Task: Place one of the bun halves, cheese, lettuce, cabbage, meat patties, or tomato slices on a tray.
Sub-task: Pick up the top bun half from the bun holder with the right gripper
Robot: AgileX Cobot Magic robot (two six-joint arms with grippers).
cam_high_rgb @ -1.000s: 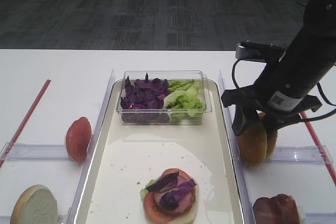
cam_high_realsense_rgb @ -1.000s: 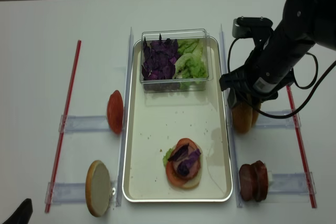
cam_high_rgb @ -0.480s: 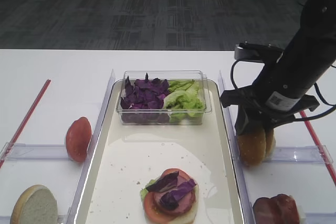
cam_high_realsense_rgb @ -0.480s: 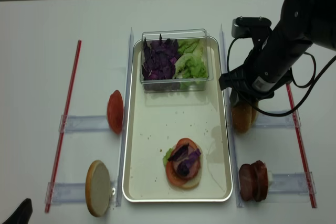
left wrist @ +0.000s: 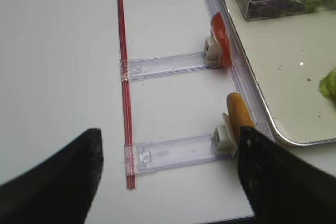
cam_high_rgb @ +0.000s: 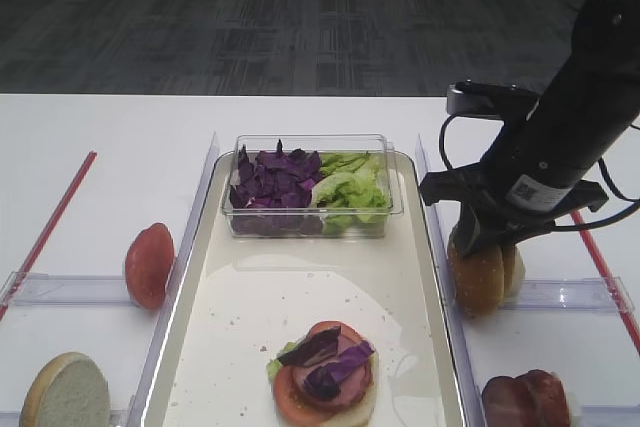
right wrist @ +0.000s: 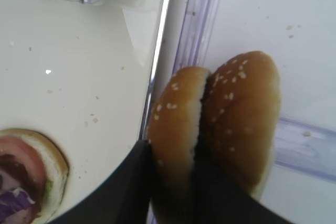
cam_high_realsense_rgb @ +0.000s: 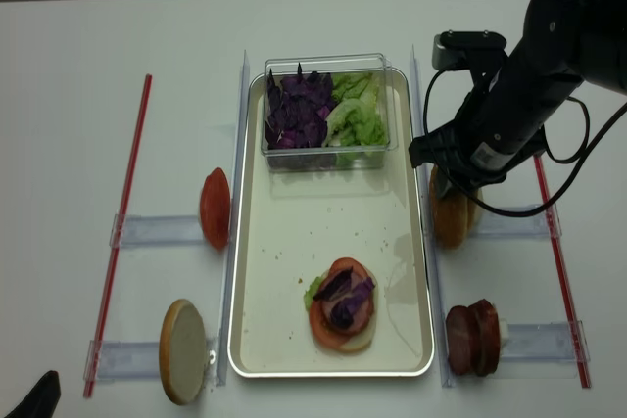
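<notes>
Two sesame-seeded bun halves stand on edge in a clear holder just right of the tray (cam_high_rgb: 300, 287). My right gripper (right wrist: 172, 150) is shut on the left bun half (right wrist: 176, 124), one finger on its tray side and the other in the gap to the second bun half (right wrist: 244, 114). From above, the right gripper (cam_high_realsense_rgb: 453, 188) covers the top of the held bun half (cam_high_realsense_rgb: 450, 219). A stack of bun base, lettuce, tomato and cabbage (cam_high_rgb: 325, 385) lies on the tray. My left gripper (left wrist: 168, 177) hangs open over the table, left of the tray.
A clear box on the tray's far end holds cabbage (cam_high_rgb: 272, 179) and lettuce (cam_high_rgb: 350, 187). Meat patties (cam_high_realsense_rgb: 472, 338) stand at the right front. A tomato slice (cam_high_realsense_rgb: 215, 209) and a pale bun half (cam_high_realsense_rgb: 183, 338) stand in holders on the left. A red strip (cam_high_realsense_rgb: 118, 232) borders the left side.
The right gripper's jaws have come down around the left seeded bun half and closed on it. The left gripper has not moved.
</notes>
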